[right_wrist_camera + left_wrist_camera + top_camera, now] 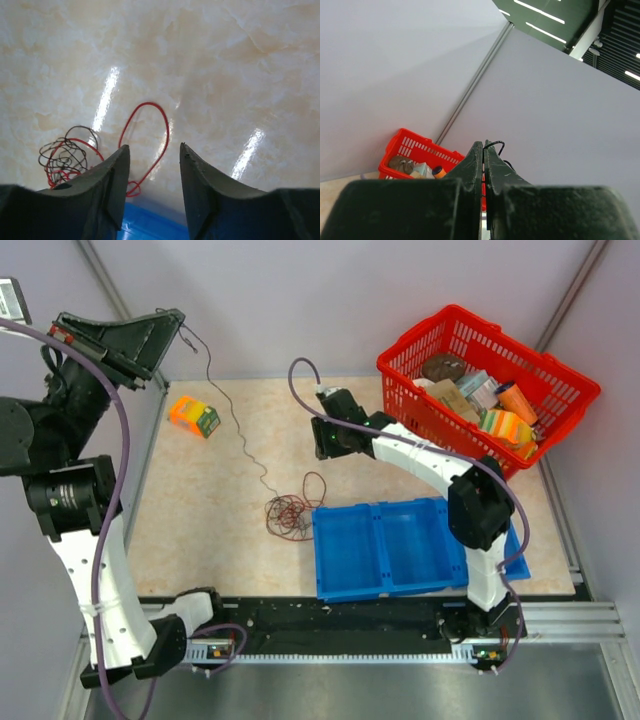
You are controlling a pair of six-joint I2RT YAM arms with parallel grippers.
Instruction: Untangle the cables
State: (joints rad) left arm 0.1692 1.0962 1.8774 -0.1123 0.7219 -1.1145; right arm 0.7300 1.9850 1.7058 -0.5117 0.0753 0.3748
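A tangle of thin red and blackish cables point(288, 512) lies on the table just left of the blue tray. One dark cable point(238, 432) rises from it, slack, to my left gripper point(178, 322), which is raised high at the back left and shut on its end; the end shows as a small black loop point(496, 145) above the closed jaws. My right gripper point(322, 438) is open and empty, hovering above the table behind the tangle. In the right wrist view a red loop point(150, 135) lies between the fingers and the tangle point(65, 156) sits at the left.
A blue three-compartment tray point(390, 545) lies at the front right. A red basket point(488, 385) of groceries stands at the back right. A small orange and green box point(194, 416) lies at the back left. Grey walls enclose the table.
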